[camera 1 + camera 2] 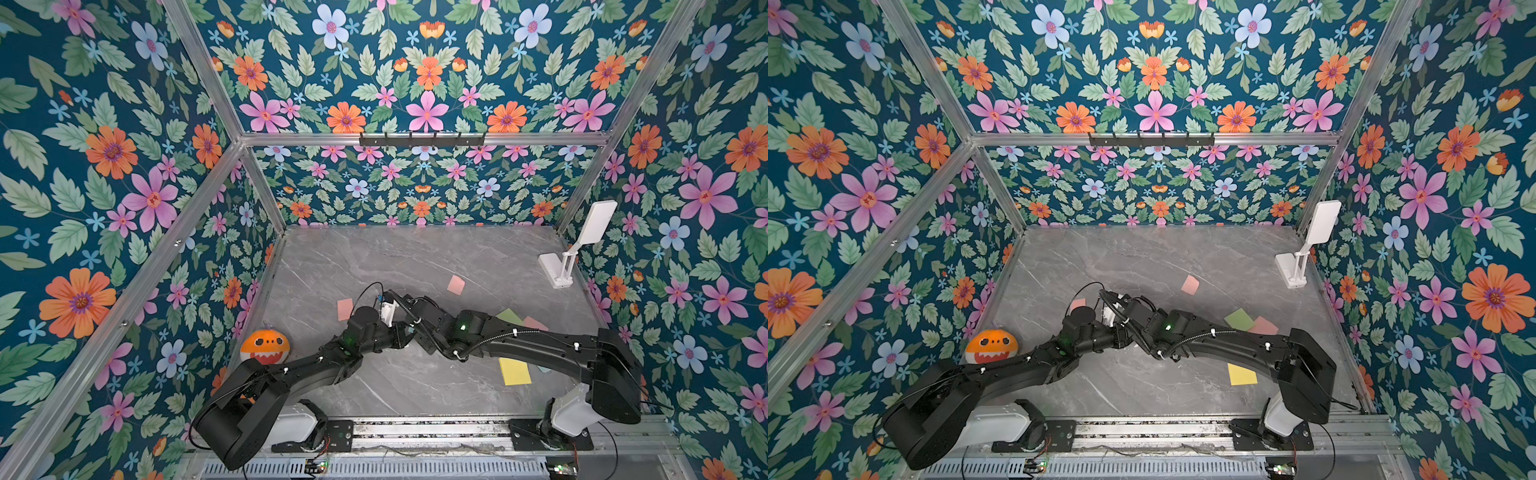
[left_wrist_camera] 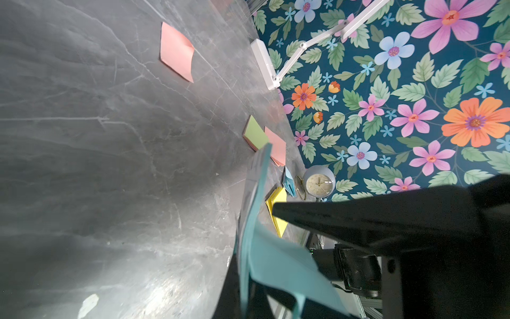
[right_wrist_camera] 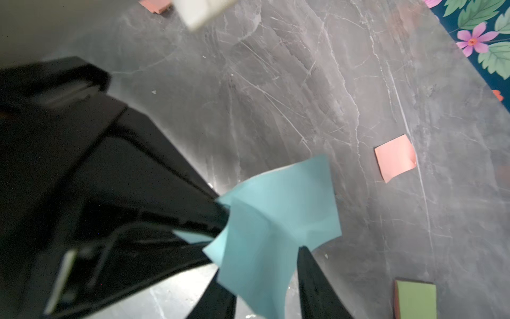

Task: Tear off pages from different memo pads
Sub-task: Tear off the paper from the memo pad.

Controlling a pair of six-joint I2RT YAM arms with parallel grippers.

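Nearest to us, the left arm [image 1: 291, 374] and the right arm [image 1: 540, 345] are reaching in from the near edge and meeting above the middle of the counter [image 1: 415, 257]. In the right wrist view, the left tool [image 3: 218, 221] is clamping shut on a corner of a few blue sheets [image 3: 289, 198] and holding them up off the counter. We are not able to tell whether they are a thin pad or loose pages. The right tool [image 3: 262, 262] is standing with its jaws apart around one hanging blue sheet, not pinching it.

We are judging the task as partly done. A loose pink page [image 1: 456, 284], slightly curled, is lying alone towards the far side, so pink seems served and blue is in hand. The yellow pad [image 1: 514, 371], the green pad [image 1: 508, 316] and the pink pad [image 1: 535, 323] touching it are lying by the right arm. Another pink square [image 1: 345, 308] is lying beside the left arm. Green and yellow are looking untouched.

Floral wallpaper [image 1: 104, 166] is enclosing the space, and the counter is showing grey marbled stone. A white folding stand [image 1: 559, 266] is standing at the far right, and an orange plush [image 1: 264, 347] is sitting at the left.
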